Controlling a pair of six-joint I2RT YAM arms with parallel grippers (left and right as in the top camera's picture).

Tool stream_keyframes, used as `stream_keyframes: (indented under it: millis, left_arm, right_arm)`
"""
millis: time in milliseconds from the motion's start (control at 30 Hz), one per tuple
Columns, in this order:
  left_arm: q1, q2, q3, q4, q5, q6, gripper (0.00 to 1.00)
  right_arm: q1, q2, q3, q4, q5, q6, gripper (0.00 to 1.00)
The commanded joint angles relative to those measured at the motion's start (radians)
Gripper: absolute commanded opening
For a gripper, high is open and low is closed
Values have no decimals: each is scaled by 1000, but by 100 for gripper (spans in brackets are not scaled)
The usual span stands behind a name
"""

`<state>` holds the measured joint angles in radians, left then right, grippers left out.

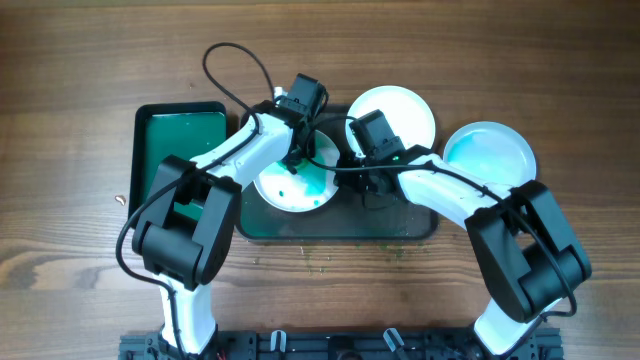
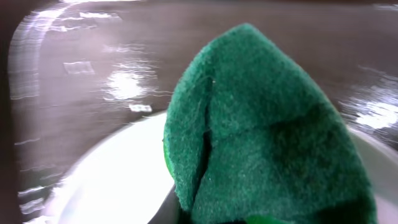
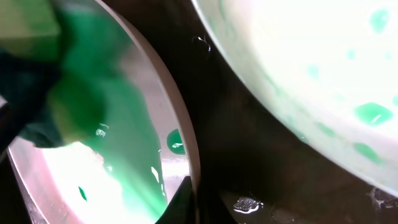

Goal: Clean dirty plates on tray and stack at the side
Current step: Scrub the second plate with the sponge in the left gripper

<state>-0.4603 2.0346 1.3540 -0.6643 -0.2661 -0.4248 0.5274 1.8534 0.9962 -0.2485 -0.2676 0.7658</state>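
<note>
Left arm [image 1: 235, 150] and right arm [image 1: 450, 190] crowd the tray [image 1: 340, 230]; its front strip seems open.

On the wooden table [image 1: 60, 250] — dark tray [image 1: 410, 222], green-lined tray [image 1: 180, 109], three white dishes.

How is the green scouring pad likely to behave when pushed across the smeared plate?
The scouring pad looks creased and curved, so it probably bends rather than staying stiff. Its fuzzy surface should drag, not slip, though wet green smears on the plate may ease that.

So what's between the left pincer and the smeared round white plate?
A dark green fibrous scouring pad, over that white plate; the left wrist view shows it.
</note>
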Motion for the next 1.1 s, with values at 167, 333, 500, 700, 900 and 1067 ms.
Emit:
stream_keyframes:
  millis: [167, 333, 500, 700, 900, 1067]
  left_arm:
    - [18, 30, -15, -288, 33, 18, 4]
    - [18, 30, -15, -325, 468, 367, 4]
    - [18, 30, -15, -309, 781, 515, 4]
    - [17, 30, -15, -267, 882, 525, 4]
    - [17, 30, -15, -134, 671, 353, 4]
    - [17, 30, -15, -106, -60, -101, 4]
  right_arm:
    - [2, 21, 13, -6, -18, -8, 4]
    - [2, 21, 13, -5, -18, -7, 4]
    - [2, 21, 13, -5, -18, -8, 4]
    - [2, 21, 13, -5, -18, -8, 4]
    - [2, 21, 13, -6, -18, -8, 4]
    - [2, 21, 13, -5, -18, -8, 4]
